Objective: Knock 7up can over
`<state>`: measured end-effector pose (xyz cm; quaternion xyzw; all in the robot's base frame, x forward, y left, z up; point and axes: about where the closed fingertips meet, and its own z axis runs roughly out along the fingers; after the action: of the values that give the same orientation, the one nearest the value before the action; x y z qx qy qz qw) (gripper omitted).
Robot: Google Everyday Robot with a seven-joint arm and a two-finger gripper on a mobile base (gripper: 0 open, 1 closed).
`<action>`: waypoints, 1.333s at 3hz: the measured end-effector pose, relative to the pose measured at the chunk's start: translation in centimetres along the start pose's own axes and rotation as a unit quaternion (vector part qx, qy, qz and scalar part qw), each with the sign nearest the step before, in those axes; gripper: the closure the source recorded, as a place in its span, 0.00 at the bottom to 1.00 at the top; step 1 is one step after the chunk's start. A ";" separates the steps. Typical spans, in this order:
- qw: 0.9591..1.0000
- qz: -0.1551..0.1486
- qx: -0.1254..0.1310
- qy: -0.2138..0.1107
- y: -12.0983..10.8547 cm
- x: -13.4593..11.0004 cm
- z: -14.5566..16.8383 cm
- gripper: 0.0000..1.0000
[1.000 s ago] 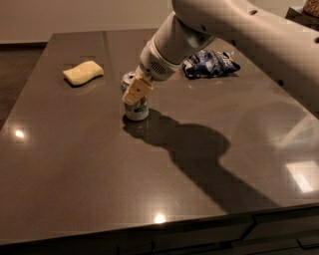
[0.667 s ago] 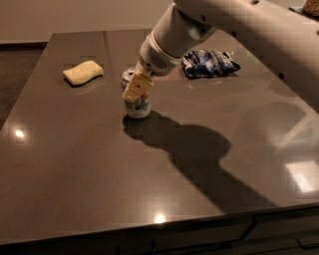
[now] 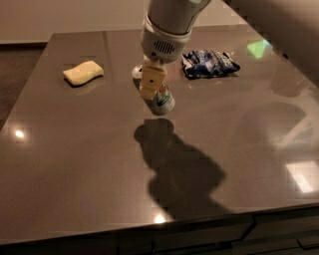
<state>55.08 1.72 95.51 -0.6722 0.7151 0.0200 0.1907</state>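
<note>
Aluminium 7up can (image 3: 163,102) leans steeply near mid-table (image 3: 75,149), gripper (image 3: 152,82) closed on its upper part, holding it clear of the table.

The arm (image 3: 172,15) is a fat, smooth, off-white tube. It ends in a rounded wrist collar (image 3: 162,37) with 1 small patch of dark vent slots. Under that sits the end effector (image 3: 151,89), blocky and pale yellow, over the table's (image 3: 75,164) far half.
</note>
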 end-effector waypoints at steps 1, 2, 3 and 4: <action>0.999 -0.022 -0.005 0.042 0.6 1.0 -0.4 1.00; 0.996 -0.042 -0.038 0.074 0.8 1.8 1.0 0.83; 0.991 -0.058 -0.071 0.102 0.7 2.6 3.2 0.52; 0.988 -0.065 -0.080 0.113 0.5 2.8 4.1 0.29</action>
<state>55.54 0.26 90.71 -0.7283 0.6830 -0.0114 0.0549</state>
